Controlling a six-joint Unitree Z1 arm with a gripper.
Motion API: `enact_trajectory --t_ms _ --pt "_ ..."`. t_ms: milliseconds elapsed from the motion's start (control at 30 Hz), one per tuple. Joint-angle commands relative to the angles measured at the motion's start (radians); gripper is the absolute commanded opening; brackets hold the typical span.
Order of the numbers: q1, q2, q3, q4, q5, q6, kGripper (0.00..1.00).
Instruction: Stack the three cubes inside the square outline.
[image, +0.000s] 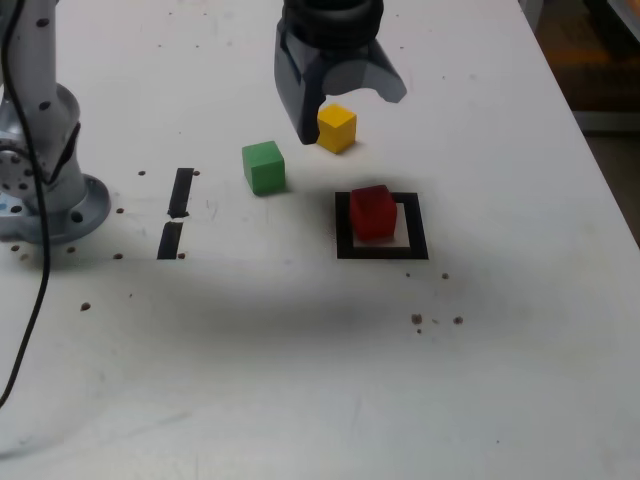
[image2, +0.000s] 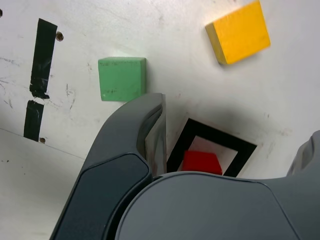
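The red cube (image: 373, 212) (image2: 201, 162) sits alone inside the square outline (image: 382, 250) (image2: 245, 150) of black tape. The green cube (image: 264, 166) (image2: 122, 78) rests on the white table to the exterior view's left of the outline. Just beyond the outline stands the yellow cube (image: 337, 127) (image2: 239, 32). My gripper (image: 345, 102) (image2: 234, 122) hangs above the table, over the spot between the yellow and red cubes. It is open, with its jaws wide apart and nothing between them. One dark finger (image2: 150, 131) partly covers the outline in the wrist view.
Two short black tape strips (image: 176, 212) (image2: 37, 75) lie on the white table (image: 300, 380) at the exterior view's left, near the arm's grey base (image: 45, 170). A black cable (image: 35, 300) trails down from it. The table's edge runs along the exterior view's right side.
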Motion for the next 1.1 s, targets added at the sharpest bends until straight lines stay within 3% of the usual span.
enact_trajectory --t_ms 0,233,567,1067 --pt "0.025 0.004 0.005 0.003 -0.011 -0.002 0.99" --pt "0.127 0.01 0.01 0.001 -0.043 -0.002 0.99" --pt "0.247 0.046 0.002 -0.062 -0.05 0.037 0.99" --pt "0.321 0.161 -0.019 -0.133 -0.074 0.091 0.99"
